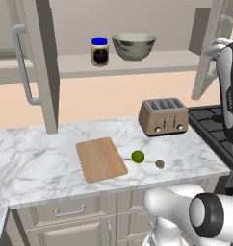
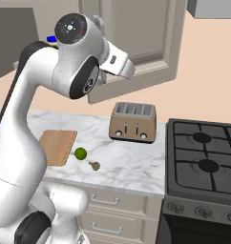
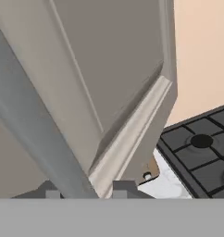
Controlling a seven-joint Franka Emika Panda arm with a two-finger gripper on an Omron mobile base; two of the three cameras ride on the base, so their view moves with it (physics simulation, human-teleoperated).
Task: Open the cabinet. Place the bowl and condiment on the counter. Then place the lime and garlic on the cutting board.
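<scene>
Left base view: cabinet (image 1: 39, 67) doors both swung open. On its shelf, condiment (image 1: 99, 52) stands left, bowl (image 1: 133, 46) just beside it on the right, not touching. Down on the counter (image 1: 51, 168), cutting board (image 1: 100, 159) lies flat and bare. Lime (image 1: 137, 156) sits just right of the board, off it; garlic (image 1: 160, 164) a bit further right. Toaster (image 1: 163, 116) at the far right of the counter, stove (image 1: 214, 129) beyond it.

Right base view: arm reaches up toward the right-hand cabinet door. Lime and garlic between board and toaster, near the counter's front edge.

Hand view: gripper (image 3: 83, 189) tips sit either side of the door's long handle bar (image 3: 35, 134), jaws narrow. Can't tell whether the pads are actually clamped on the bar or just straddling it. Door panel up close, stove at the lower right.
</scene>
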